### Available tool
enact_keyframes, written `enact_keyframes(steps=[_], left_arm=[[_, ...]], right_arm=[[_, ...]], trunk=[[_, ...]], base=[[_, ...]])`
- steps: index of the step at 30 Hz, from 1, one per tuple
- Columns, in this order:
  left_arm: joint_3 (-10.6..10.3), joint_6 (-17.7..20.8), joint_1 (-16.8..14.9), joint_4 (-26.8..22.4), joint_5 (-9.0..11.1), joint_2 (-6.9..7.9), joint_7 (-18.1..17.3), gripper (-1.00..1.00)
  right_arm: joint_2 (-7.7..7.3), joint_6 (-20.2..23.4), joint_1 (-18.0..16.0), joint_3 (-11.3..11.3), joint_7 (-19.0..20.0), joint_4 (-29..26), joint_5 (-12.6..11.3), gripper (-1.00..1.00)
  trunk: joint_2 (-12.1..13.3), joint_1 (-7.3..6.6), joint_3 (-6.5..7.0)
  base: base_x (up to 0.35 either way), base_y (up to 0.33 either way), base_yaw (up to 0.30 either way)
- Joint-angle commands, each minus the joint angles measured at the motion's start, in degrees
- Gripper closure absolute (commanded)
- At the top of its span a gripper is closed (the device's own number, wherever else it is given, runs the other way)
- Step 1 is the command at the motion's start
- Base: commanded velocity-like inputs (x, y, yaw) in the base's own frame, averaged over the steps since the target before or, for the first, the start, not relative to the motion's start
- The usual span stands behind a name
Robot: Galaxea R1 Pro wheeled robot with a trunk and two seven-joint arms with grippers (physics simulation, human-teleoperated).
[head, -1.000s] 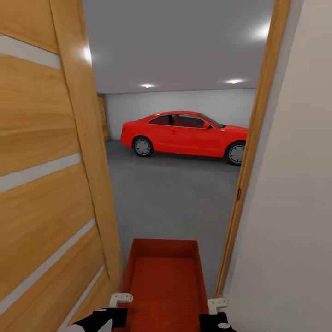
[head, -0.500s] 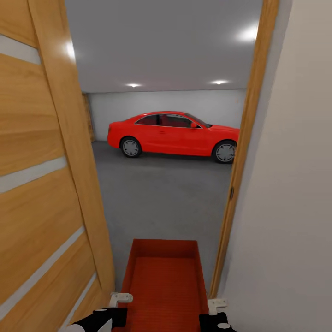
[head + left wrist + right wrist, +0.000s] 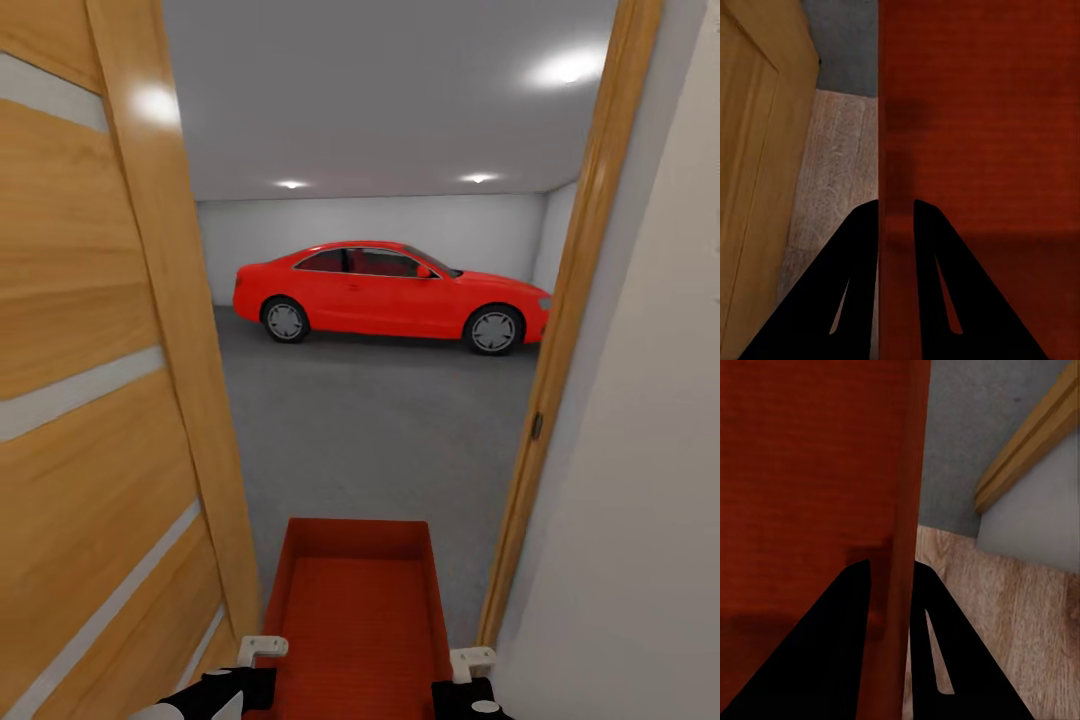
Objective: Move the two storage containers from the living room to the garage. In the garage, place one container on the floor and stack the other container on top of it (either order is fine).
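1. Against the head view of half a second before, only the near door and jamb had shifted: the right door jamb (image 3: 580,330) sat further toward the right edge and the opening looked wider, so the camera had moved sideways, not the things
2. The red car (image 3: 390,292) kept nearly the same spot at mid-frame, with its nose now clear of the jamb
3. The orange-red storage container (image 3: 355,610) stayed at the lower centre of the head view, carried level in front of the robot
4. The left claw (image 3: 896,214) was clamped over the container's long wall, one finger inside and one outside; the right claw (image 3: 891,574) gripped the opposite wall the same way
5. By my reading, the robot was squaring up to the doorway, so the carry into the garage was still under way and no container was yet set down
6. Light wood plank floor (image 3: 840,172) lay under the claws, meeting the dark grey garage floor (image 3: 380,420) just ahead
7. The open wooden door (image 3: 100,380) filled the left of the frame; white walls and ceiling lights lay beyond
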Motion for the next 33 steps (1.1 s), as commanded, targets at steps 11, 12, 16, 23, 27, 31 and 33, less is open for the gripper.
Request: enact_keyframes(steps=[11, 12, 16, 23, 27, 31, 33], left_arm=[[-0.93, 0.17, -0.03, -0.01, -0.51, 0.02, 0.62, 1.0], [-0.93, 0.18, -0.03, 0.0, -0.53, 0.0, 0.64, 1.0], [-0.92, 0.21, -0.03, 0.01, -0.51, 0.01, 0.66, 1.0], [-0.94, 0.24, -0.03, 0.01, -0.54, 0.05, 0.39, 1.0], [-0.93, 0.24, -0.03, 0.01, -0.54, 0.05, 0.37, 1.0], [-0.94, 0.24, -0.03, 0.01, -0.54, 0.03, 0.39, 1.0], [-0.93, 0.24, -0.03, 0.01, -0.54, 0.01, 0.43, 1.0]], right_arm=[[-0.64, -0.29, -0.06, 0.69, -0.73, 0.1, -0.92, 1.0], [-0.64, -0.29, -0.06, 0.66, -0.73, 0.1, -0.92, 1.0], [-0.64, -0.29, -0.06, 0.68, -0.73, 0.1, -0.92, 1.0], [-0.67, -0.29, -0.06, 0.71, -0.73, 0.1, -0.92, 1.0], [-0.65, -0.29, -0.06, 0.71, -0.73, 0.1, -0.92, 1.0], [-0.65, -0.3, -0.06, 0.71, -0.68, 0.1, -0.92, 1.0], [-0.7, -0.32, -0.06, 0.71, -0.65, 0.1, -0.92, 1.0]], trunk=[[-0.04, 0.0, -0.07], [-0.04, 0.0, -0.07], [-0.04, 0.0, -0.07], [-0.04, 0.0, -0.07], [-0.04, 0.0, -0.07], [-0.04, 0.0, -0.07], [-0.04, 0.0, -0.07]], base=[[0.001, 0.001, -0.189], [0.0, 0.0, -0.182], [0.0, 0.001, -0.123], [0.068, 0.174, -0.013], [0.13, 0.285, -0.001], [0.122, 0.249, 0.0], [0.039, 0.065, 0.0]])
